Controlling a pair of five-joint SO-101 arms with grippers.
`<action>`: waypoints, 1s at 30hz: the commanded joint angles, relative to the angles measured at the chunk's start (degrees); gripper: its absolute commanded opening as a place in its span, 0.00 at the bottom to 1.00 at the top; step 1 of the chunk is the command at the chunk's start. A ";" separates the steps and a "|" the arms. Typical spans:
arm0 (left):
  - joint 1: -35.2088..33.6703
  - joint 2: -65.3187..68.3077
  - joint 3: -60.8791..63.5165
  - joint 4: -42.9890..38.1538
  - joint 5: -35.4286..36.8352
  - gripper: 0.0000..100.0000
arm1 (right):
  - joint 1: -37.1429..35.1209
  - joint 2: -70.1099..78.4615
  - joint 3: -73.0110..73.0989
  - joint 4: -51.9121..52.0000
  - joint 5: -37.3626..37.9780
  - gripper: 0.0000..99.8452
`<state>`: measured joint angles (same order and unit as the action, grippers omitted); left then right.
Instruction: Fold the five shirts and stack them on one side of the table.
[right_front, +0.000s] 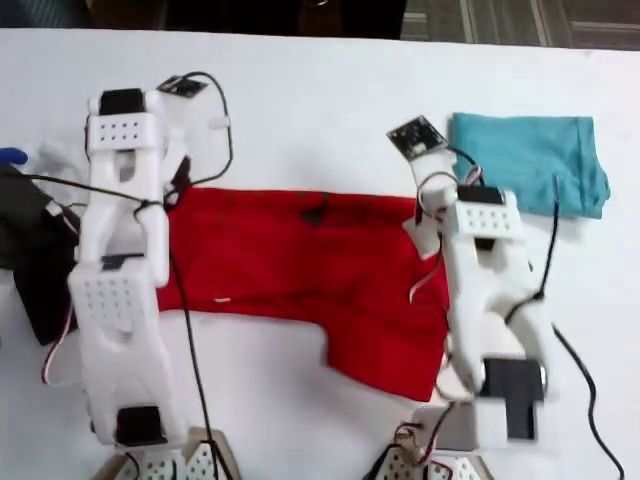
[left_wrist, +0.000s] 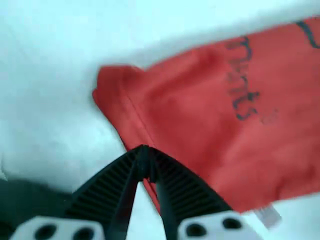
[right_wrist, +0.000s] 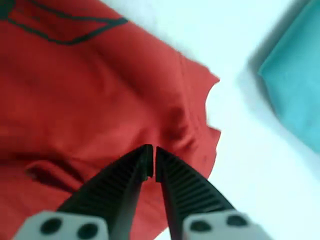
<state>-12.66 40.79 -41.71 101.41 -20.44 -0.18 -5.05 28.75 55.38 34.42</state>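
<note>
On table (right_front: 320, 110): red shirt (right_front: 300, 265) in long strip; dark print; wrinkled

We judge this to be a robotics lab or test room. A plain white worktop (right_front: 330, 90) carries the left arm (right_front: 120, 290) and the right arm (right_front: 490, 280), both small machines in bare white plastic shells. Loose cables (right_front: 195, 350) run exposed across the surface, and a small bare circuit board (right_front: 418, 137) is mounted on each arm near the gripper. Beyond the far edge we note a grey carpet-tile floor (right_front: 500, 20), of office type.
</note>
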 joint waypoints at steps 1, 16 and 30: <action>2.55 -15.47 14.37 0.26 -2.37 0.03 | 0.57 -10.77 6.86 0.84 0.70 0.02; 1.93 -33.76 69.49 -31.82 -3.69 0.03 | -12.62 -20.70 27.96 2.42 7.74 0.02; -2.29 -33.85 77.23 -44.04 -3.25 0.03 | -12.88 -41.89 29.54 -1.80 7.21 0.02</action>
<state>-12.66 7.12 34.68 60.97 -23.52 -15.74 -43.91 57.85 59.87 41.80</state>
